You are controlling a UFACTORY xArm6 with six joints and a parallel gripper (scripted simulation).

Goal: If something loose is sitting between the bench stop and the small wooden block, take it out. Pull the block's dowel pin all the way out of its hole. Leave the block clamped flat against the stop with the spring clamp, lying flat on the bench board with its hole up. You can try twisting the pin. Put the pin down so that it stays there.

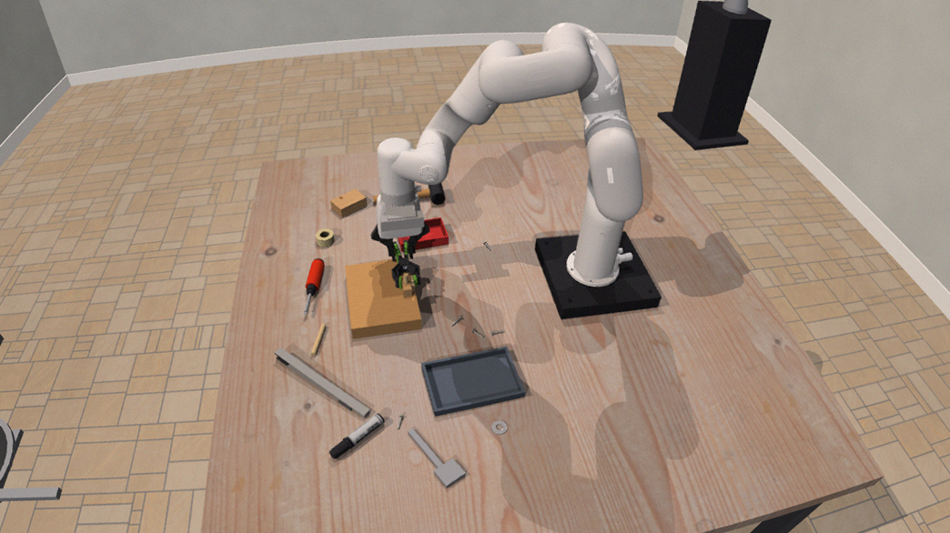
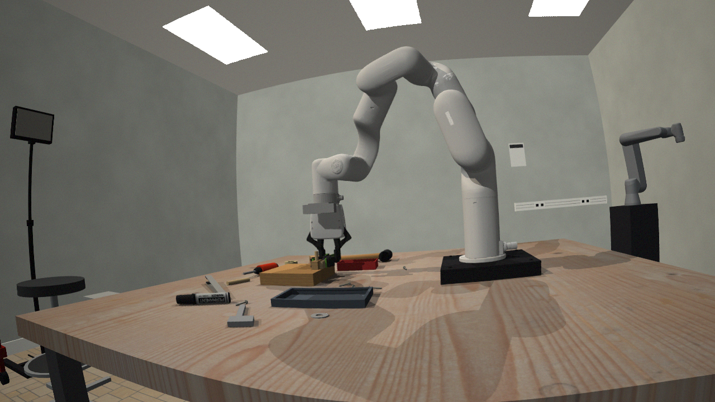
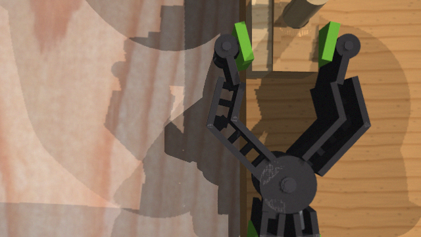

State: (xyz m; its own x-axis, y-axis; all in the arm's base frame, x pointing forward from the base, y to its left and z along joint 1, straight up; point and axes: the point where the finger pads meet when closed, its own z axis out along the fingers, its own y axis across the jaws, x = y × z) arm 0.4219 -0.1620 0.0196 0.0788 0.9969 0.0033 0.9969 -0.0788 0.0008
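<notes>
My gripper [image 1: 402, 262] [image 2: 327, 252] points straight down over the right rear corner of the tan bench board [image 1: 375, 308] [image 2: 287, 276] [image 3: 362, 138]. It is shut on the handles of the black spring clamp [image 1: 406, 278] [image 2: 324, 259] [image 3: 287, 184]. In the wrist view the clamp's green jaw pads straddle the pale stop strip [image 3: 262, 39] and the small wooden block [image 3: 296, 52], one pad on each outer side. The block lies flat against the stop, and nothing shows between them. The dowel pin [image 3: 300, 11] stands upright in the block. My own fingertips are hidden in the wrist view.
A red tray [image 1: 435, 235] and a mallet [image 1: 435, 195] lie behind the board. A tape roll [image 1: 324, 237], a red screwdriver [image 1: 314, 277] and a loose wooden stick [image 1: 318, 338] lie to its left. A grey tray [image 1: 474, 379], a ruler [image 1: 319, 381] and a marker [image 1: 356, 435] lie in front.
</notes>
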